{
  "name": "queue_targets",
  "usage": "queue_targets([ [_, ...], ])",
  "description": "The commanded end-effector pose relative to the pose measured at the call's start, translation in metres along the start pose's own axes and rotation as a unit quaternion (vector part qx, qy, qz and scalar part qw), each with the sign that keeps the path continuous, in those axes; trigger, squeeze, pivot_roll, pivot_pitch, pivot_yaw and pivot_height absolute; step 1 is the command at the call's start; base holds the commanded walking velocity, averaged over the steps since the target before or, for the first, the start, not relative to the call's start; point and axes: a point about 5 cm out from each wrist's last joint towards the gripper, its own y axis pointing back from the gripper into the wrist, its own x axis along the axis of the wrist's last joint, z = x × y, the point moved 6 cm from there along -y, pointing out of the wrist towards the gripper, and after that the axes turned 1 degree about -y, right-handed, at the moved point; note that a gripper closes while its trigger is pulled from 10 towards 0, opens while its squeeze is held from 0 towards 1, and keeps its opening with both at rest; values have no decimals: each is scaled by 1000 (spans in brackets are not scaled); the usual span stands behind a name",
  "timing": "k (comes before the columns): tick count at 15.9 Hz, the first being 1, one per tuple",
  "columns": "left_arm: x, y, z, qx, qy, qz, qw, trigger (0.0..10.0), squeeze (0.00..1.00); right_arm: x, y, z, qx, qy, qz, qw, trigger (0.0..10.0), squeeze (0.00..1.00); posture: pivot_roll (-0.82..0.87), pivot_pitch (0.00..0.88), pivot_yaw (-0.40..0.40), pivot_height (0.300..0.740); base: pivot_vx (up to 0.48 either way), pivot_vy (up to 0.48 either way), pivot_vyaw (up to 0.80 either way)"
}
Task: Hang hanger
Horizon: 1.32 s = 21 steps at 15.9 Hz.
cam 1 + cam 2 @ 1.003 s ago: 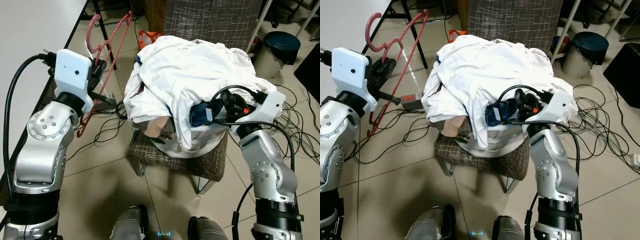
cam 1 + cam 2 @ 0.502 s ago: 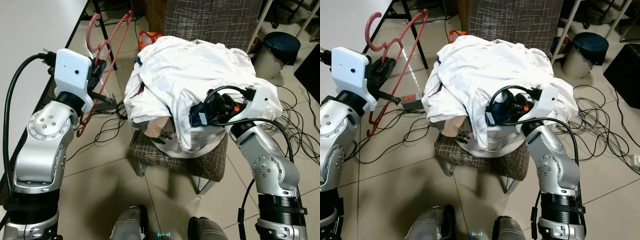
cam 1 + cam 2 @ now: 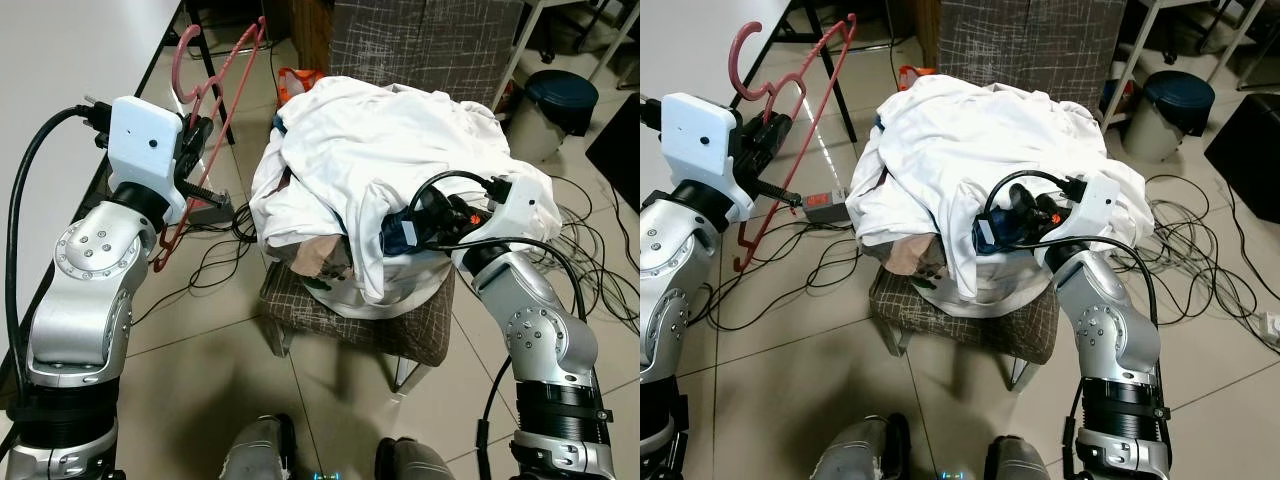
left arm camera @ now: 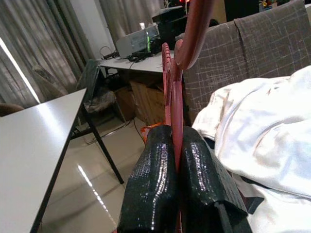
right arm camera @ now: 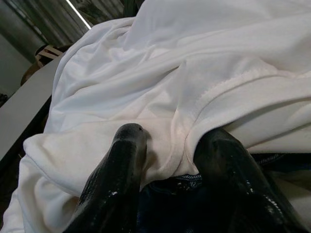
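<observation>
A pink hanger (image 3: 218, 88) is held up at the left beside the white table, hook uppermost, with my left gripper (image 3: 196, 138) shut on its shaft; the left wrist view has the hanger (image 4: 178, 97) pinched between the two black fingers (image 4: 155, 179). A heap of white clothes (image 3: 390, 130) lies on a low chair (image 3: 400, 328). My right gripper (image 3: 992, 226) is pushed into the heap's front right side. In the right wrist view its fingers (image 5: 127, 160) stand open, with a fold of white cloth (image 5: 189, 121) lying between them over something dark blue.
The white table (image 3: 60, 60) runs along the left, with black legs behind the hanger. A power strip (image 3: 215, 210) and loose cables (image 3: 600, 250) lie on the tiled floor. The chair's grey backrest (image 3: 430, 40) stands behind the heap, a dark bin (image 3: 560, 90) at the back right.
My right arm has moved left, pushing its gripper further into the white heap. The left arm and the hanger have stayed put. The camera shifted slightly.
</observation>
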Motion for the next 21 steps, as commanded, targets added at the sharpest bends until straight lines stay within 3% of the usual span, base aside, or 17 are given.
queue_targets([
  [1, -1, -2, -2, 0, -2, -1, 1000, 10000, 0, 1, -3, 3, -4, 1, -3, 1000, 10000, 0, 21, 107, 65, 740, 0, 0, 0],
  [3, 0, -3, -3, 0, -3, 0, 1000, 10000, 0, 3, -9, -6, 24, 5, -11, 1000, 10000, 0, 19, 110, 67, 740, 0, 0, 0],
  [4, 0, -3, -3, 1, -2, 1, 1000, 10000, 0, 1, -12, -13, 41, 7, -21, 999, 9098, 0, 20, 112, 65, 740, 0, 0, 0],
  [5, 0, -3, -2, 1, -2, 1, 1000, 10000, 0, -1, -14, -16, 48, 9, -28, 998, 4353, 0, 21, 112, 64, 740, 0, 0, 0],
  [6, -1, -2, -3, 2, -2, 0, 1000, 10000, 0, -3, -15, -18, 49, 11, -30, 998, 1451, 0, 20, 112, 61, 740, 0, 0, 0],
  [7, -1, -2, -3, 3, -2, 0, 1000, 10000, 0, -3, -16, -19, 51, 10, -31, 998, 627, 0, 22, 115, 59, 740, 0, 0, 0],
  [9, -1, -2, -4, 4, -3, 0, 1000, 10000, 0, -3, -18, -21, 55, 8, -30, 998, 0, 0, 21, 116, 59, 740, 0, 0, 0],
  [16, -1, -2, -4, 4, -2, 0, 1000, 10000, 0, 10, -16, -20, 44, 27, -1, 999, 0, 0, 17, 117, 61, 740, 0, 0, 0],
  [19, -1, -2, -4, 5, -3, -1, 1000, 10000, 0, 23, -11, -30, 48, 45, 19, 998, 0, 0, 18, 119, 61, 740, 0, 0, 0],
  [21, -1, -2, -3, 3, -3, -1, 1000, 10000, 0, 41, -8, -46, 63, 58, 44, 995, 0, 0, 14, 120, 63, 740, 0, 0, 0],
])
